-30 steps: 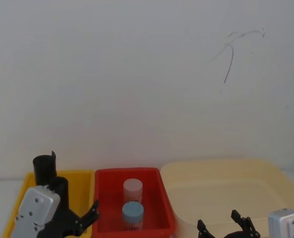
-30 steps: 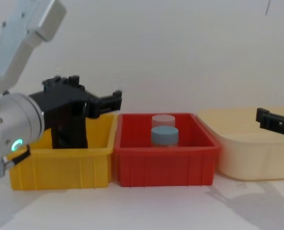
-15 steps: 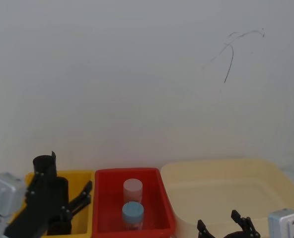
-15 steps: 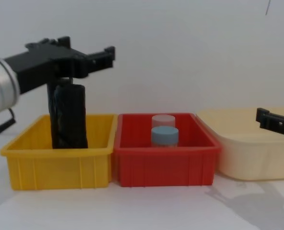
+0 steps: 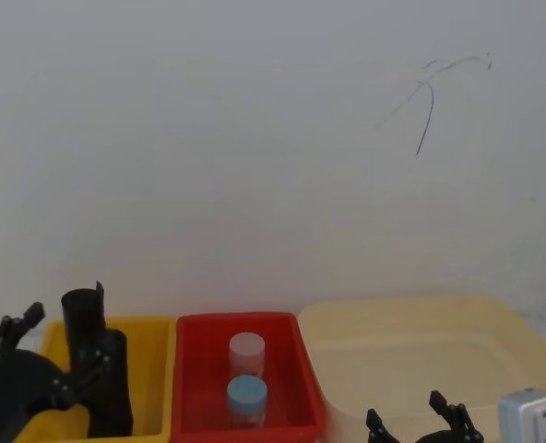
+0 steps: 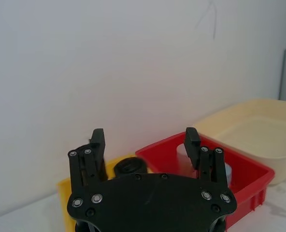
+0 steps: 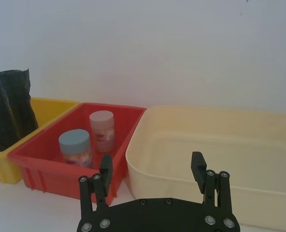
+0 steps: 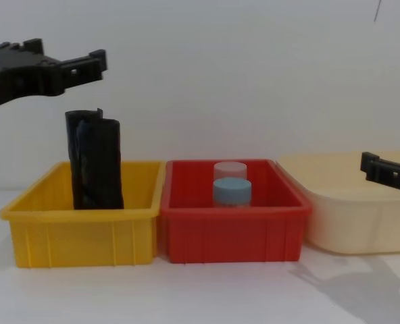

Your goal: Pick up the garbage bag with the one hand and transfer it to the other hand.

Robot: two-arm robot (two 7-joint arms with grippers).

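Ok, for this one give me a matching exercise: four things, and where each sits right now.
Things:
1. garbage bag rolls
2. blue-lidded jar
3. left end effector
4. right end effector

Places:
A. in the red bin
B. low, near the cream tub, open
C. standing in the yellow bin
D. high at the left, open

Pairs: 1-C, 2-A, 3-D, 4-B.
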